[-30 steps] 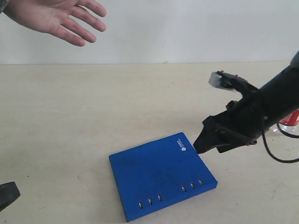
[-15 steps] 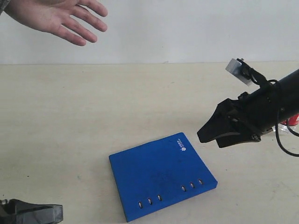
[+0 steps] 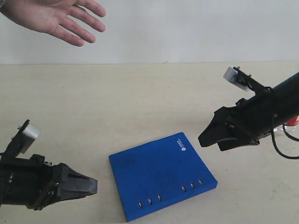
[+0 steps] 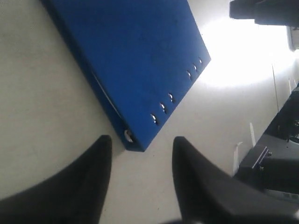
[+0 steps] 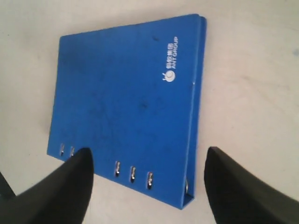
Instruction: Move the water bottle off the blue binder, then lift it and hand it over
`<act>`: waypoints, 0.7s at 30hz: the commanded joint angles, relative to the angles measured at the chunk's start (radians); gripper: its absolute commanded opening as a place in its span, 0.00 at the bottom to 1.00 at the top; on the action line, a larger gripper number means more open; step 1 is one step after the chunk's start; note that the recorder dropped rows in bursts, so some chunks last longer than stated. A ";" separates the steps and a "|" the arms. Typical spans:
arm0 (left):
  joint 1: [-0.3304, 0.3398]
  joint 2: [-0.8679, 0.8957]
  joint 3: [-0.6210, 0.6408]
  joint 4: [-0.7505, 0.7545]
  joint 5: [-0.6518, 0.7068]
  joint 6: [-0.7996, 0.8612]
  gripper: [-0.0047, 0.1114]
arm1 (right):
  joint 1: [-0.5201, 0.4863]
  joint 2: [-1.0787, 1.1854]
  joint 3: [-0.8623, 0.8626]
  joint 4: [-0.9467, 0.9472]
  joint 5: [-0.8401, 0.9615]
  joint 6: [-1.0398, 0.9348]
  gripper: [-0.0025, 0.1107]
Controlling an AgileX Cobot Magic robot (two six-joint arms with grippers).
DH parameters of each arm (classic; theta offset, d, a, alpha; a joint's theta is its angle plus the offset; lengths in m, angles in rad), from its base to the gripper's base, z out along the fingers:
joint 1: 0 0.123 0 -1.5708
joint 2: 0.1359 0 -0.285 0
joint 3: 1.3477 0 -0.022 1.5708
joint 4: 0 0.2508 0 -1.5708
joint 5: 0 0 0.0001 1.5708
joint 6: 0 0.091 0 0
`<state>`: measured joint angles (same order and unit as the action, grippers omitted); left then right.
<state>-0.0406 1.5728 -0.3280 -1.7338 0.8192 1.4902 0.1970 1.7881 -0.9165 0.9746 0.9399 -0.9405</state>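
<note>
On the table [image 3: 117, 102], blue binder [image 3: 161, 175], six ring slots [image 3: 149, 201], white logo [image 3: 182, 148], left gripper [image 3: 95, 186] and right gripper [image 3: 203, 140] released

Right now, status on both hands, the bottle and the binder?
Left hand open, empty, near blue binder. Right hand open, empty, raised beside it. Water bottle off binder, mostly hidden behind right arm. Person's palm open, upper left.

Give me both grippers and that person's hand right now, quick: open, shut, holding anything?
Left gripper: jaws open, holding nothing.
Right gripper: jaws wide open, holding nothing.
Person's hand: open, empty.
</note>
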 commanded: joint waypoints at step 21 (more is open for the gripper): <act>-0.004 0.340 -0.236 -0.011 0.094 0.055 0.39 | 0.093 0.250 0.001 0.190 0.152 -0.236 0.56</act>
<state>-0.0406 1.9133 -0.5604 -1.7385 0.9093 1.5316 0.2531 2.0306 -0.9183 1.1437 1.0190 -1.1195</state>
